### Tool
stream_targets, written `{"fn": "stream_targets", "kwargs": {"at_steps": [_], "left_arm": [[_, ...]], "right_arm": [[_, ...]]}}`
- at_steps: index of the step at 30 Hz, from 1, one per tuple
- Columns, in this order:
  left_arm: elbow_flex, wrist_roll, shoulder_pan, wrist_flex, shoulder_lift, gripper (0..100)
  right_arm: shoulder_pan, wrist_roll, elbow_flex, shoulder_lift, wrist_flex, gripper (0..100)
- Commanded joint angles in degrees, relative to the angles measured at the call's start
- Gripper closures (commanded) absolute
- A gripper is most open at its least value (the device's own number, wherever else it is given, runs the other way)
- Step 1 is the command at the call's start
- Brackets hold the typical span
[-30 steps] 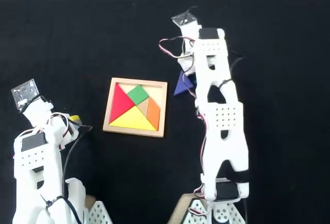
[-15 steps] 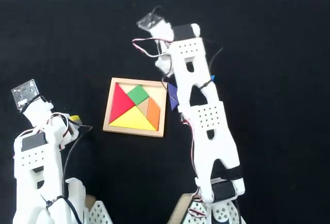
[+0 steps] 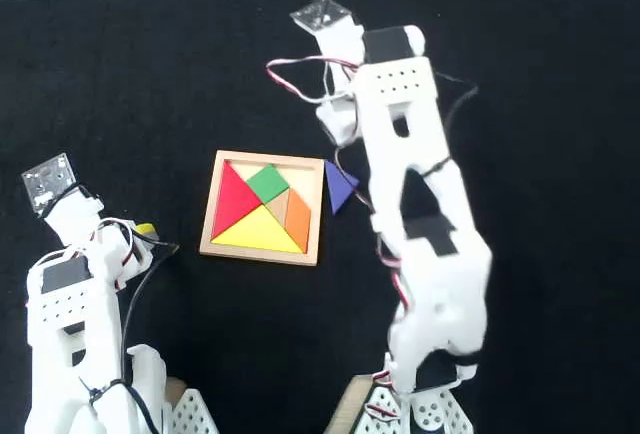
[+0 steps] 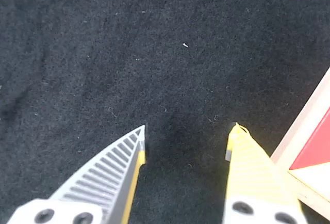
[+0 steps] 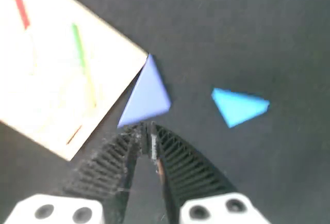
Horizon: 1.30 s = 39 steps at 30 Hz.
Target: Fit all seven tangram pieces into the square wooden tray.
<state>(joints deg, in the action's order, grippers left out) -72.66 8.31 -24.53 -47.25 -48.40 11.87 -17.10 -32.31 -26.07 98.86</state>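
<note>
My square wooden tray [image 3: 260, 255] is mostly filled; a dark blue triangle [image 3: 338, 188] and a light blue triangle [image 5: 238, 106] lie outside. My right claw [image 5: 149, 128] is pinched empty, my left claw [image 4: 185, 131] wide.

We hold our left end effector [image 4: 186, 130] drawn back, jaws apart; our right end effector [image 5: 149, 129] extended forward, jaws together.

Jaws closed, just beside a violet triangle [image 5: 147, 97] against the tray [image 5: 97, 111] — light-blue triangle [image 5: 238, 105] apart.
</note>
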Motion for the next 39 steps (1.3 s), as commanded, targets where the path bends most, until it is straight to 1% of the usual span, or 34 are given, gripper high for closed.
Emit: {"fn": "stream_targets", "kwargs": {"at_steps": [1, 7, 11, 12, 16, 17, 24, 27, 32, 39], "left_arm": [[0.4, 0.18, -0.22, 0.62, -1.05, 74], [0.4, 0.18, -0.22, 0.7, -0.97, 74], [0.4, 0.18, -0.22, 0.7, -0.88, 74], [0.4, 0.18, -0.22, 0.7, -0.88, 74], [0.4, 0.18, -0.22, 0.7, -0.88, 74], [0.4, 0.18, -0.22, 0.7, -0.88, 74], [0.4, 0.18, -0.22, 0.7, -0.97, 74], [0.4, 0.18, -0.22, 0.7, -0.97, 74], [0.4, 0.18, -0.22, 0.7, -0.97, 74], [0.4, 0.18, -0.22, 0.7, -0.97, 74]], "right_arm": [[1.05, 3.25, 13.85, 12.18, -2.81, 98.8], [2.46, 4.22, 34.86, 22.29, -16.44, 98.7], [2.81, 9.76, 44.18, 24.22, -25.76, 97.7], [3.34, 10.73, 44.97, 23.87, -26.9, 95.7], [4.31, 14.51, 43.03, 20.0, -27.34, 77.8], [4.4, 14.95, 41.89, 18.68, -27.34, 75.0], [4.4, 15.74, 31.87, 6.46, -27.34, 76.4], [4.22, 17.41, 29.32, 2.68, -27.25, 76.4], [4.22, 17.58, 26.42, 0.66, -27.34, 76.5], [4.22, 17.49, 26.33, 0.04, -27.69, 76.5]]}}
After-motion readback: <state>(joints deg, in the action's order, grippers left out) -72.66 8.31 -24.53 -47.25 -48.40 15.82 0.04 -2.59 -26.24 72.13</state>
